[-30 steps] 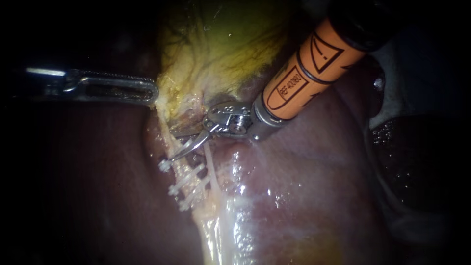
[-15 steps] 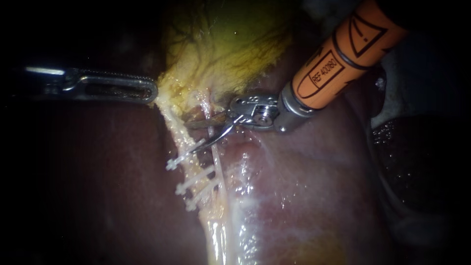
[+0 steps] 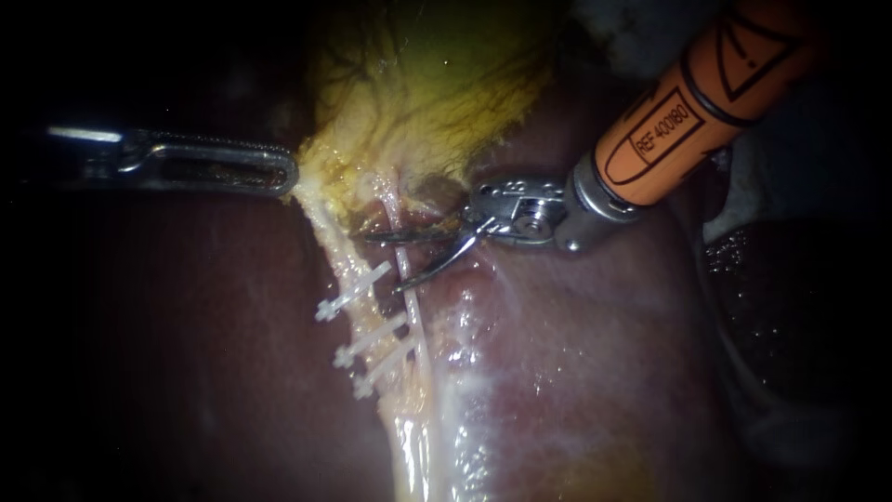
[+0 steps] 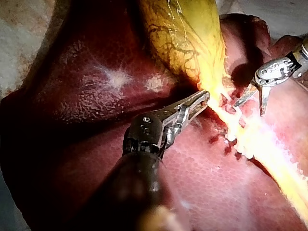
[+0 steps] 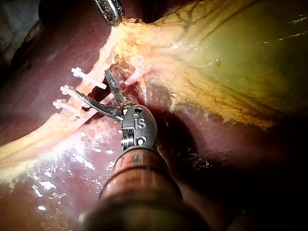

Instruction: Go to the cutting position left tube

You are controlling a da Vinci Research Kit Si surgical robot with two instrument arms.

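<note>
The yellow gallbladder [image 3: 437,84] narrows into two pale tubes on the liver [image 3: 576,353]. The left tube [image 3: 339,265] carries three white clips [image 3: 353,293]; the thinner right tube [image 3: 415,321] runs beside it. My left instrument [image 3: 283,175] is shut on the gallbladder's lower edge, also seen in the left wrist view [image 4: 202,98]. My right instrument [image 3: 383,264], on an orange shaft, has its blades open astride the right tube, tips just short of the left tube above the top clip. The right wrist view shows those open blades [image 5: 92,83] beside the clips [image 5: 86,79].
Dark red liver [image 4: 96,77] surrounds the tubes, with wet glistening tissue [image 3: 465,372] below the right instrument. White cloth [image 3: 743,186] shows past the liver's right edge. The scene's left side is dark.
My right instrument has drawn back up and to the right; its lower blade no longer lies over the top clip. Its blades stay open. The left instrument holds still.
</note>
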